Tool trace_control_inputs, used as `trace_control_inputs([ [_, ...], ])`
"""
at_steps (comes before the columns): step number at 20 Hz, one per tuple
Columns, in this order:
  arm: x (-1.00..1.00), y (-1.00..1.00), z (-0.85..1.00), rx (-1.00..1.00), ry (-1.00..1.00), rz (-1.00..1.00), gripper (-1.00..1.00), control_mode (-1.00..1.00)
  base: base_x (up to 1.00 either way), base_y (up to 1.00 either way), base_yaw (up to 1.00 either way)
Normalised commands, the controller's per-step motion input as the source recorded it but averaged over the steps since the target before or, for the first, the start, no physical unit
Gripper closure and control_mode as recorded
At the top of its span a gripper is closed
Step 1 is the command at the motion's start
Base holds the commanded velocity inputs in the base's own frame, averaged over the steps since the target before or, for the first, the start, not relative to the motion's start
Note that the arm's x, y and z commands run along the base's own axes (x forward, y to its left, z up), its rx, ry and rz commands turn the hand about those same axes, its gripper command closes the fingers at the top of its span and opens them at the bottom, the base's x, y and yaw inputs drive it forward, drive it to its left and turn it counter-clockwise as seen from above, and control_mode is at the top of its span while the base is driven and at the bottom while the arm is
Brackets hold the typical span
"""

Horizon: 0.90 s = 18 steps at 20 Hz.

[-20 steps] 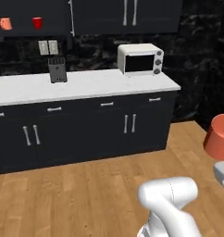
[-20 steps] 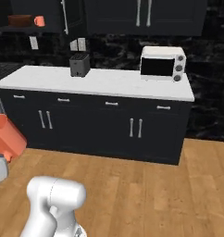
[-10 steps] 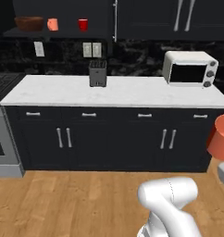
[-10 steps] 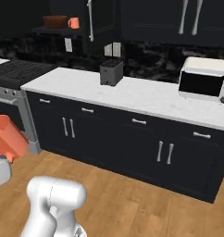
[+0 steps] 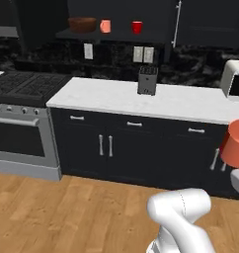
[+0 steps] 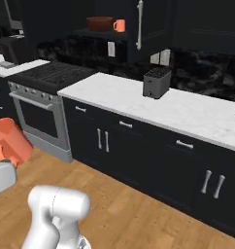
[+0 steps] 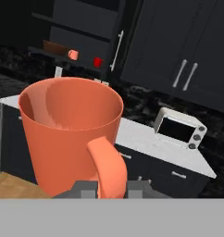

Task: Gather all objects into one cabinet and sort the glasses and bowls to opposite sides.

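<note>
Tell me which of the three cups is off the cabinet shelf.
The orange handled mug, clamped in the end effector; the salmon-orange cup and red mug stand on the shelf.

a dark kitchen: black marbled backsplash (image 5: pixel 37 54) behind a white countertop (image 5: pixel 141 99), matte black base cabinets (image 5: pixel 136 148) with pale bar handles, and black wall cupboards (image 7: pixel 178 55) above. a steel range (image 5: pixel 22 128) stands at the left. the floor (image 5: pixel 67 217) is light wood planks.
</note>
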Motion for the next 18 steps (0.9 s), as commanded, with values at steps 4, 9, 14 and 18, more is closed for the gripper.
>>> trace_control_inputs([
  [4, 0.00, 0.00, 0.00, 0.00, 0.00, 0.00, 1.00, 1.00, 0.14, 0.75, 0.35],
  [9, 0.00, 0.00, 0.00, 0.00, 0.00, 0.00, 1.00, 1.00, 1.00, 0.08, 0.04],
  [14, 0.00, 0.00, 0.00, 0.00, 0.00, 0.00, 1.00, 1.00, 1.00, -0.01, 0.03],
  [18, 0.00, 0.00, 0.00, 0.00, 0.00, 0.00, 1.00, 1.00, 1.00, 0.16, 0.03],
])
